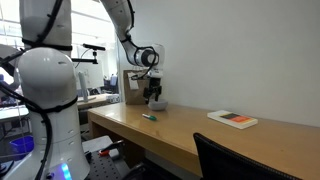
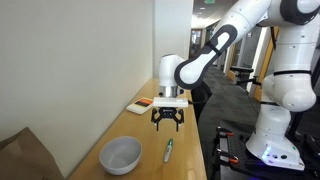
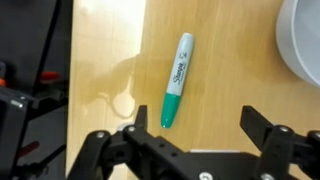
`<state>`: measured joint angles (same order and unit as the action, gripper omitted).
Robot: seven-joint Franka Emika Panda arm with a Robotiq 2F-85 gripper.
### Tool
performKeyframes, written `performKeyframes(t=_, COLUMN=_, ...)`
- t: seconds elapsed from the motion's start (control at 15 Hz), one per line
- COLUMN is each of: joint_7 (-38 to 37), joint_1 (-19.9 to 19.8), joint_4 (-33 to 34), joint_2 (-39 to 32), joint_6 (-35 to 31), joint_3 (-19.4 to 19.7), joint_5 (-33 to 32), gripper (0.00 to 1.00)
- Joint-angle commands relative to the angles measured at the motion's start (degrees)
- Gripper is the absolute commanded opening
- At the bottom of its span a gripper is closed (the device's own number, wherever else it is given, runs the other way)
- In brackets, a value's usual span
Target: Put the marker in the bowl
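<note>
Arm: a white Franka arm (image 2: 215,45) reaches out over the work surface, wrist bent so the tool points straight down.

Counter: a long pale wooden counter (image 1: 190,135) runs along a white wall and carries everything here.

Bag: a crumpled brown paper bag (image 2: 25,158) sits at the near corner in an exterior view, well apart from the work.

Book: a flat book with a red edge (image 1: 232,119) lies further down the counter, away from the arm's tool.

Bowl: a small shallow round grey bowl (image 2: 120,158) stands empty on the counter, just beside the marker on the wall side. The wrist view catches only its edge at the upper right.

Gripper: the black Robotiq gripper (image 2: 167,124) hangs above the counter, touching nothing. Its fingers (image 3: 268,132) are spread wide with nothing between them.

Marker: a thin white-barrelled marker with a green cap (image 3: 178,82) lies flat on the bare wood, outside the bowl.

Which way it lies: in the wrist view the marker sits just ahead of the gap between the fingers, its green cap end nearest them and the white end pointing away. From the side (image 2: 168,150) it is below the gripper and a little toward the camera.

Long axis: it runs almost straight away from the gripper, tipped slightly toward the bowl, so it crosses the fingers' closing line nearly square on.

Judgement: from where I stand, a short shift forward and a descent should bracket the barrel with little or no wrist turn. The grasp has not begun.
</note>
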<state>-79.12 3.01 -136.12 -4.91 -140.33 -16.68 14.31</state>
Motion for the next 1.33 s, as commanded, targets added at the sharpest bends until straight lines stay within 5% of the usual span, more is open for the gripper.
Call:
performKeyframes(t=0.0, joint_7=-6.88, joint_1=4.73, joint_4=1.84, joint_2=-5.21, joint_6=-3.94, joint_3=4.14, joint_5=-0.52, gripper=1.0)
performKeyframes(t=0.67, joint_7=-10.9, joint_1=10.48, joint_4=-3.3, joint_2=-6.46, joint_6=-12.83, joint_3=9.08, joint_5=-1.15, gripper=0.99)
performKeyframes(t=0.93, joint_7=-13.44, joint_1=11.94, joint_4=-7.0, joint_2=-5.92, joint_6=-18.13, joint_3=10.69, joint_5=-3.16, gripper=0.83)
performKeyframes(t=1.0, joint_7=-14.25, joint_1=12.23, joint_4=-7.69, joint_2=-5.83, joint_6=-19.12, joint_3=11.01, joint_5=-3.69, gripper=0.78)
performKeyframes(t=1.07, joint_7=-15.31, joint_1=12.59, joint_4=-8.29, joint_2=-5.89, joint_6=-20.14, joint_3=11.39, joint_5=-4.33, gripper=0.58)
performKeyframes(t=1.27, joint_7=-16.72, joint_1=13.32, joint_4=-9.09, joint_2=-6.15, joint_6=-21.66, joint_3=12.02, joint_5=-5.1, gripper=0.46)
